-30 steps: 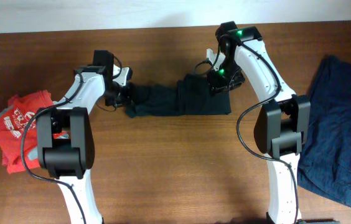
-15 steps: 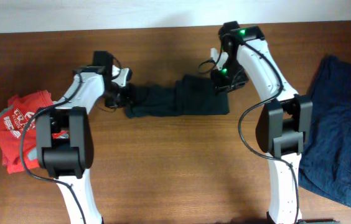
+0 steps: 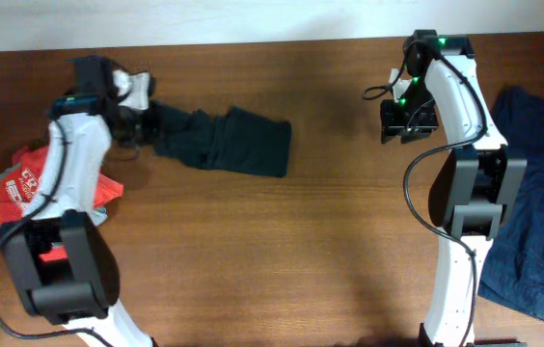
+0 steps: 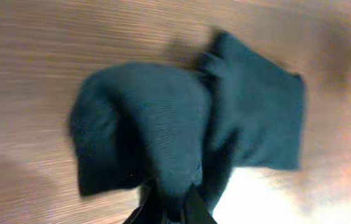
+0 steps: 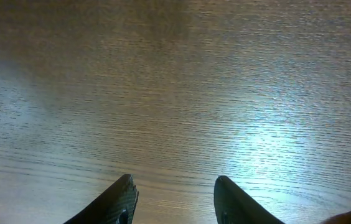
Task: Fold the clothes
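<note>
Left gripper (image 4: 173,209) pinching bunched, soft dark-teal shirt (image 4: 157,124), right gripper (image 5: 174,186) parted, empty, over grained wooden table (image 5: 225,74)

Shirt (image 3: 233,146): blackish dark teal, plain.
Tee (image 3: 23,188), left of shirt: red, white printed lettering.
Garment (image 3: 537,173), far right of shirt: navy blue.
Surface (image 3: 253,260): brown, fine wood grain.
Left arm (image 3: 65,169), right arm (image 3: 465,92): white shells, black joints; green light atop right.

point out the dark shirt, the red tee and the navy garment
dark shirt (image 3: 238,145), overhead view, middle of the bunched cloth
red tee (image 3: 16,188), overhead view, white print
navy garment (image 3: 542,193), overhead view, its middle
</note>
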`<state>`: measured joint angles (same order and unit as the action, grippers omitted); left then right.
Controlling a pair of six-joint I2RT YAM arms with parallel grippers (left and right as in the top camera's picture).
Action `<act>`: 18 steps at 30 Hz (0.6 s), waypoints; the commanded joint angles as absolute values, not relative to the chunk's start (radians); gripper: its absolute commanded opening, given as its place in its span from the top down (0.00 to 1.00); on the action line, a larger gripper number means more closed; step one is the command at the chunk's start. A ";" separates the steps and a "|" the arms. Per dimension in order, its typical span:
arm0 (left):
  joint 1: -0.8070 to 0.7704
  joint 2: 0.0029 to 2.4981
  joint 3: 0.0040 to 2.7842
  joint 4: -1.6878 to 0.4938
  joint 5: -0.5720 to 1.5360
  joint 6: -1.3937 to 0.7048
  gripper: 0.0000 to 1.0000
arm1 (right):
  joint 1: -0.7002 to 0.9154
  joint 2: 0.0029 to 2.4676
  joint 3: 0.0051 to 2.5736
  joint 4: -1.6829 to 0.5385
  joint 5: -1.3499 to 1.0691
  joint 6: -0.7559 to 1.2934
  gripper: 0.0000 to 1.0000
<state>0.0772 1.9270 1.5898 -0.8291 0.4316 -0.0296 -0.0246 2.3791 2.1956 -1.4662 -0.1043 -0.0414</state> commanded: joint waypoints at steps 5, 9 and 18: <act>-0.272 1.900 1.603 -0.805 0.119 -0.009 0.98 | -0.019 2.346 2.212 -1.481 -0.094 -0.033 0.54; -0.369 1.910 1.603 -0.736 0.014 -0.006 0.96 | -0.019 2.346 2.212 -1.488 -0.096 -0.044 0.54; -0.406 1.974 1.603 -0.604 0.029 -0.006 0.90 | -0.019 2.346 2.212 -1.493 -0.097 -0.045 0.54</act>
